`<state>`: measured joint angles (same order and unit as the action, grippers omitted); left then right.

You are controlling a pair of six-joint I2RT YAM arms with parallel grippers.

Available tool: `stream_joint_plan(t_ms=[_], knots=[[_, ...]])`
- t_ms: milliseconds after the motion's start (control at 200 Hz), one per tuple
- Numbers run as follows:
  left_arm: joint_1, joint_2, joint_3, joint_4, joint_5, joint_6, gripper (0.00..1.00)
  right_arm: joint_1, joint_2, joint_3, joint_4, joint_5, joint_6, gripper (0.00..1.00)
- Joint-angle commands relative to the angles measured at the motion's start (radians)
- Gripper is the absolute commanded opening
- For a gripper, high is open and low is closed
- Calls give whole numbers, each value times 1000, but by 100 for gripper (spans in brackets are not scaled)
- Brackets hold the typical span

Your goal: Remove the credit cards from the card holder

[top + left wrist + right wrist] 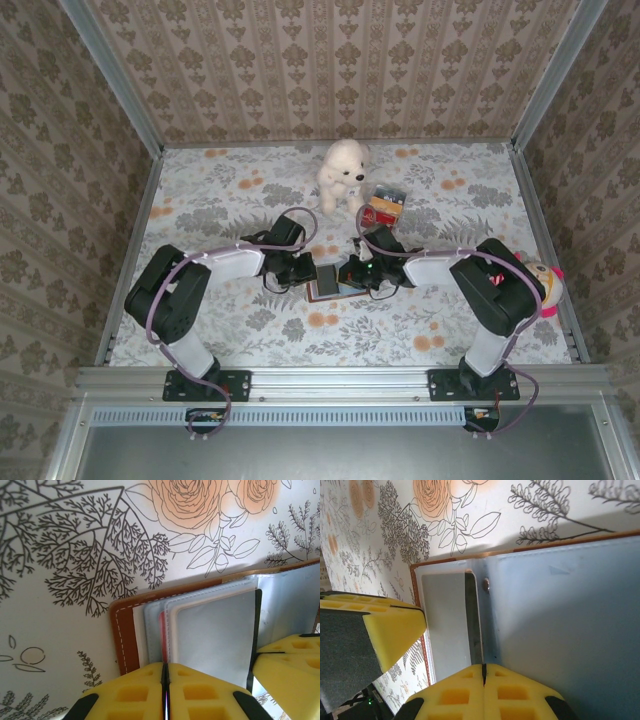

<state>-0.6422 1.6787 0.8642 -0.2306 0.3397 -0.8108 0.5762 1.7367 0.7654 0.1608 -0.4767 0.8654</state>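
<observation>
The wallet [325, 283] is laid open on the floral table [250, 190], between the two grippers, blue lining upward; a red card [162, 635] edge is seen in a pocket near the left gripper [165, 669]; other cards cannot be made out. The left fingers are slightly apart at the wallet's near edge, and whether anything thin is pinched cannot be told; the right gripper [484, 669] is pressed together at the lining's edge. The cards are judged light, stiff and slick, held snugly by their pockets; the exposed edge should be pinched and drawn along the pocket. The wallet is judged soft and light, so it should be pinned down or it may be dragged along.
</observation>
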Motion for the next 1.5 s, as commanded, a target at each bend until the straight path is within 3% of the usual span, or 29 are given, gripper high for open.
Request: stream_joint_plan(t_ms=[0,265,420,620,990,1325,1495], knots=[[16,-5,-23,-47,-34,24,11,-11,-42,-24,-23,34,-24,0],[22,-9,-20,-50,-26,31,11,-12,-33,-23,-35,44,-31,0],[22,-7,-12,-51,-22,38,11,-12,-2,-7,-28,-2,-24,16],[22,9,-20,-44,-19,32,11,-6,26,11,-29,-29,-19,24],[22,15,-19,-37,-14,31,11,-6,65,17,20,-82,-21,20],[31,10,-18,-49,-15,37,11,-25,9,2,-38,-33,-56,3],[39,0,-51,-28,-11,26,10,-63,-45,-32,-103,-36,-113,2]])
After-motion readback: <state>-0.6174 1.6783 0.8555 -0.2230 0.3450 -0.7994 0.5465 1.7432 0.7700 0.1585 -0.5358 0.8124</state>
